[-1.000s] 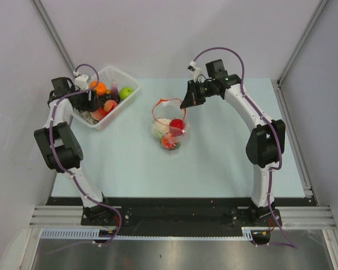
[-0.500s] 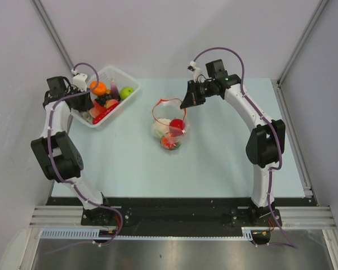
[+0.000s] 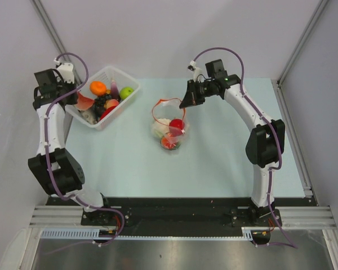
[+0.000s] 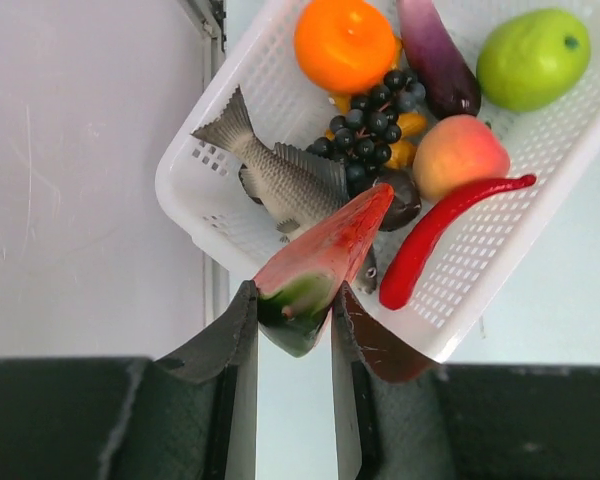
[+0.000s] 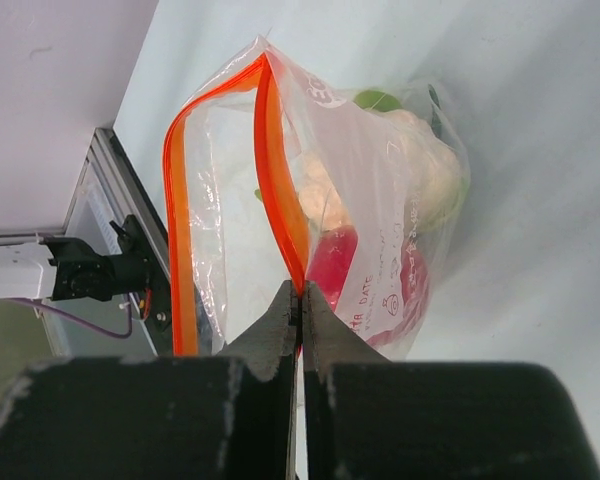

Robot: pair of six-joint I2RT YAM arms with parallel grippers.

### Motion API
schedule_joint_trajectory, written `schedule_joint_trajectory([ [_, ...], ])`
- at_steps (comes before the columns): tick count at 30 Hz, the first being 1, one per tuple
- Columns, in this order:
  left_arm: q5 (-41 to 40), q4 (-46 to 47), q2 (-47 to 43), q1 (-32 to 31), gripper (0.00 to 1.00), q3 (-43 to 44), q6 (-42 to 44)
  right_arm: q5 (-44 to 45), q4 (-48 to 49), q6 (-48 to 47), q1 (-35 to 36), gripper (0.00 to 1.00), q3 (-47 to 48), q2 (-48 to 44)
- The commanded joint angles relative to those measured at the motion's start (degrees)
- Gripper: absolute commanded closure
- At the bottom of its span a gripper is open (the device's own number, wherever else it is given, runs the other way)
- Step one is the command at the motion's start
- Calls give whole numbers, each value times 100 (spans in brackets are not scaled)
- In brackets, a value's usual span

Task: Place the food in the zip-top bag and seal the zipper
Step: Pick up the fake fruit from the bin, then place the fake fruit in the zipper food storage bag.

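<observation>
On the zipper (image 5: 280, 205) — right end effector (image 5: 299, 293).

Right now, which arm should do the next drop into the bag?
Left. The left gripper clamps the watermelon slice over the basket; the right gripper is pinching the zipper, holding the zip-top bag open.

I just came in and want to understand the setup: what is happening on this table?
The left end effector grips a red slice with green rind by the white basket. The right end effector pinches the orange zipper of the clear bag, whose mouth stands open. Some food is already inside; nothing is sealed yet.
</observation>
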Motion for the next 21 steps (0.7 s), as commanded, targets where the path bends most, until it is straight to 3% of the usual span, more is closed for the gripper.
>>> schedule_joint_trajectory([
  [1, 68, 221, -573, -104, 100, 109, -907, -139, 244, 233, 34, 100, 165, 50],
  [4, -89, 205, -1144, -988, 100, -24, -1461, -121, 306, 400, 26, 100, 95, 32],
  [9, -185, -585, -1769, -2370, 100, 82, -2726, -305, 525, 733, 52, 100, -90, -47],
  [11, 120, -622, -1901, -2889, 100, -23, -2972, -411, 778, 831, 52, 100, -239, -143],
  [15, 413, -359, -2208, -3645, 100, -418, -2711, -622, 1132, 998, 70, 100, -512, -354],
  [20, 114, -576, -1841, -4814, 100, -166, -1201, -684, 1123, 840, 149, 100, -714, -547],
  [21, -287, -674, -1587, -5077, 100, 27, -998, -684, 1141, 814, 157, 100, -801, -626],
])
